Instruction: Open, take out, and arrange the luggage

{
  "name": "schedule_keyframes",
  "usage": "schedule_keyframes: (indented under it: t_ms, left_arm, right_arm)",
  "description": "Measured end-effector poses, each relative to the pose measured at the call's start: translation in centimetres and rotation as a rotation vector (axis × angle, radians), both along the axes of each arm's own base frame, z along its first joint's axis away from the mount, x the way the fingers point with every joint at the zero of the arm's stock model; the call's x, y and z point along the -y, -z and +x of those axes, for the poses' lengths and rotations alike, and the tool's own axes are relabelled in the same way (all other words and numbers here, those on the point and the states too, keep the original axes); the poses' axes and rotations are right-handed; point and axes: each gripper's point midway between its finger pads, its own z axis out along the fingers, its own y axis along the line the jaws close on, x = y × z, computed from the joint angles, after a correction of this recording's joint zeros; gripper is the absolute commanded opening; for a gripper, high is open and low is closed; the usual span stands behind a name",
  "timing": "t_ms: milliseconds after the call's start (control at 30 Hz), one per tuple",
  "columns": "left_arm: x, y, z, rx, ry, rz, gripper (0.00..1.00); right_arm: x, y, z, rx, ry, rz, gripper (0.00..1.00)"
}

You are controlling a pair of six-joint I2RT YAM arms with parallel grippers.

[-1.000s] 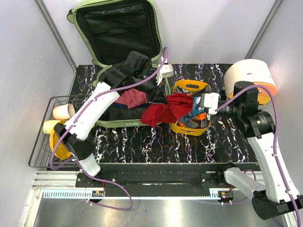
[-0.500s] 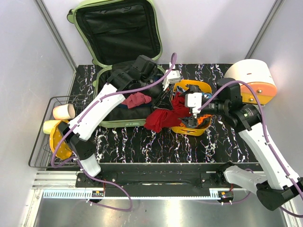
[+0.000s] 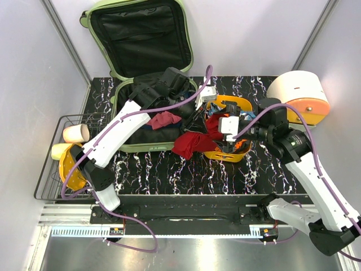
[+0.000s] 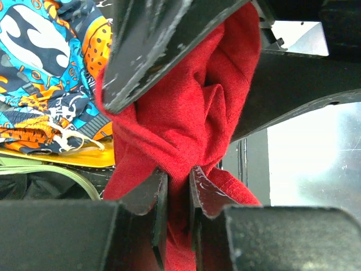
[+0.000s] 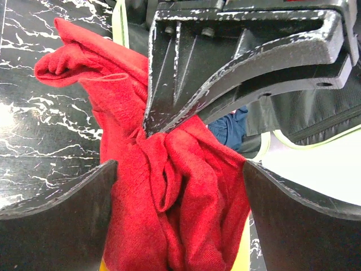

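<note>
Pale-green luggage point(image 3: 141, 36) lies open, upper left of the top view; its shell looks stiff and bulky, best gripped at the rim. Left gripper point(image 4: 178, 180) pinches limp red cloth point(image 4: 186, 113), right gripper point(image 5: 179, 169) gapes wide around it
</note>
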Motion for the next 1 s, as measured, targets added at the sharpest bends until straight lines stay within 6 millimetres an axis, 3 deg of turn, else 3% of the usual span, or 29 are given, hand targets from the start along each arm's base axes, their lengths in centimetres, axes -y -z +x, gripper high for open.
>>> schedule_keyframes:
  t_ms: [233, 300, 333, 367, 433, 467, 567, 633, 667, 733, 767, 867, 1000]
  left_arm:
    - [0.6, 0.1, -1.1, 0.025, 0.049, -0.003, 0.0]
    - [0.6, 0.1, -1.2, 0.029, 0.054, 0.0, 0.0]
    - [0.5, 0.3, -1.2, 0.026, 0.054, 0.005, 0.0]
    - [0.4, 0.3, -1.2, 0.024, 0.055, 0.009, 0.0]
    - [0.3, 0.5, -1.3, 0.022, 0.059, 0.015, 0.0]
    - [0.3, 0.5, -1.3, 0.025, 0.061, 0.016, 0.0]
    - [0.3, 0.5, -1.1, 0.039, 0.064, 0.014, 0.16]
    - [0.2, 0.5, -1.1, 0.04, 0.064, 0.016, 0.28]
    - [0.2, 0.5, -1.0, 0.042, 0.063, 0.015, 0.46]
    - [0.1, 0.4, -0.9, 0.052, 0.069, 0.007, 0.65]
    - [-0.1, 0.3, -0.7, 0.046, 0.06, 0.004, 0.81]
    - [-1.3, -0.5, 0.9, 0.053, 0.008, -0.008, 0.89]
    - [-4.8, -1.9, 4.4, 0.068, -0.128, -0.028, 0.91]
  right_arm:
    - [-0.9, 1.2, 0.4, -0.033, -0.036, -0.02, 1.0]
    - [-1.1, 1.8, 0.5, -0.043, -0.045, -0.037, 0.93]
    - [-1.1, 2.2, 0.6, -0.049, -0.051, -0.048, 0.84]
    - [-1.2, 2.4, 0.5, -0.05, -0.055, -0.055, 0.69]
    - [-1.1, 2.7, 0.4, -0.054, -0.059, -0.066, 0.54]
    - [-1.0, 2.8, 0.3, -0.061, -0.059, -0.071, 0.33]
    - [-0.6, 3.4, -0.2, -0.094, -0.056, -0.092, 0.0]
    - [-0.5, 3.5, -0.3, -0.104, -0.048, -0.099, 0.0]
    - [-0.4, 3.5, -0.3, -0.111, -0.04, -0.102, 0.0]
    - [-0.1, 3.4, -0.4, -0.121, -0.022, -0.108, 0.0]
    - [0.2, 3.6, -0.5, -0.134, -0.004, -0.118, 0.0]
    - [1.2, 4.1, -1.0, -0.191, 0.042, -0.149, 0.0]
    - [2.8, 3.1, -1.8, -0.248, 0.117, -0.185, 0.0]
